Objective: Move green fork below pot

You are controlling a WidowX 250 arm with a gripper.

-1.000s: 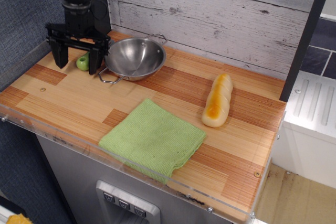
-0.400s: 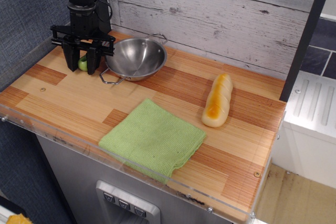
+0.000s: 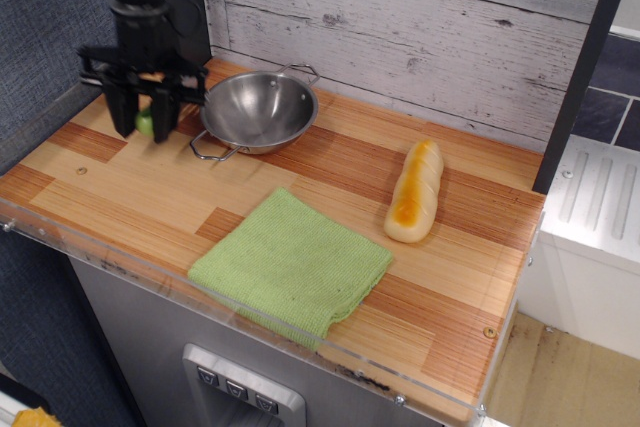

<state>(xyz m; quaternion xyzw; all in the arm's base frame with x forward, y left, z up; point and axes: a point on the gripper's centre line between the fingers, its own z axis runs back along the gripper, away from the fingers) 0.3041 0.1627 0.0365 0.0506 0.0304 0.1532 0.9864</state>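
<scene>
The shiny steel pot (image 3: 258, 109) with two wire loop handles stands at the back left of the wooden counter. Just left of it, my black gripper (image 3: 142, 130) points straight down with its fingers (image 3: 161, 125) closed around the light-green handle of the green fork (image 3: 145, 124). Only a small green patch of the handle shows between the fingers; the fork's metal head is hidden. I cannot tell whether the fork is touching the counter or held just above it.
A light-green square cloth (image 3: 290, 265) lies near the counter's front edge. A bread roll (image 3: 415, 192) lies at the right. A grey plank wall runs behind the pot. A clear plastic lip (image 3: 150, 272) lines the front edge.
The fingers narrowed from wide open to closed around the fork handle. The gripper then shifted a little left, away from the pot, with the fork.
</scene>
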